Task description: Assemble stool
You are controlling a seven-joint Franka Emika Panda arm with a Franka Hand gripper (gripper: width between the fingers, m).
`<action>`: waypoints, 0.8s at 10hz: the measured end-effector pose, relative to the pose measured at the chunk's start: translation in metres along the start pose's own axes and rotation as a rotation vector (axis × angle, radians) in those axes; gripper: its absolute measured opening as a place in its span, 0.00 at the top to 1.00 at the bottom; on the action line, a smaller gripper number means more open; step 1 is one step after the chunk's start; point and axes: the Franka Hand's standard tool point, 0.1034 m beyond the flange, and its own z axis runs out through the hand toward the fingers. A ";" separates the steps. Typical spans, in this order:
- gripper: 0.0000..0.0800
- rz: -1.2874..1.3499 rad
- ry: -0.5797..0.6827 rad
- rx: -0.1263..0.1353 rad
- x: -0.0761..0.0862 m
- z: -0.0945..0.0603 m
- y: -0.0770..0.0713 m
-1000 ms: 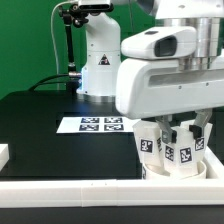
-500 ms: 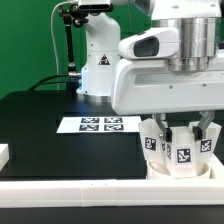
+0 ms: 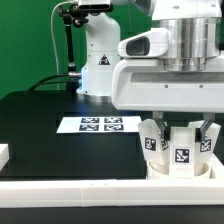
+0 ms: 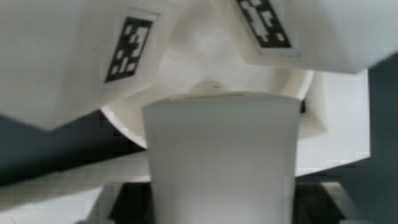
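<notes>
The table (image 3: 40, 120) is a black surface taking up most of the exterior view, with a white rail (image 3: 70, 195) along its near edge. Its middle and the exterior view's left side lie open. The marker board (image 3: 98, 124) lies flat near the middle, well apart from the stool parts.

The arm (image 3: 165, 75) fills the exterior view's right, its wrist pointing straight down over the near right corner, close to the rail.

The seat (image 3: 185, 168) lies flat below it, just behind the rail, disc face up. Legs (image 3: 152, 140) stand on it, long axes roughly upright and leaning a little, tags facing outward.

The gripper (image 3: 182, 125) reaches down among the legs. Its jaws are stopped about half open on one leg (image 4: 217, 150), which in the wrist view runs lengthwise away from the camera toward the seat.
</notes>
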 end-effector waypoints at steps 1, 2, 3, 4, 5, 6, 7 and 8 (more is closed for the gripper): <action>0.58 0.109 0.007 0.019 0.000 0.001 0.000; 0.58 0.200 0.008 0.029 -0.001 0.001 0.000; 0.58 0.284 0.007 0.030 -0.001 0.001 -0.001; 0.58 0.334 0.004 0.038 -0.001 0.001 0.000; 0.58 0.419 -0.004 0.047 -0.001 0.001 0.000; 0.58 0.479 -0.008 0.050 -0.001 0.002 0.000; 0.58 0.611 -0.015 0.055 -0.002 0.002 -0.001; 0.58 0.663 -0.017 0.057 -0.002 0.002 -0.001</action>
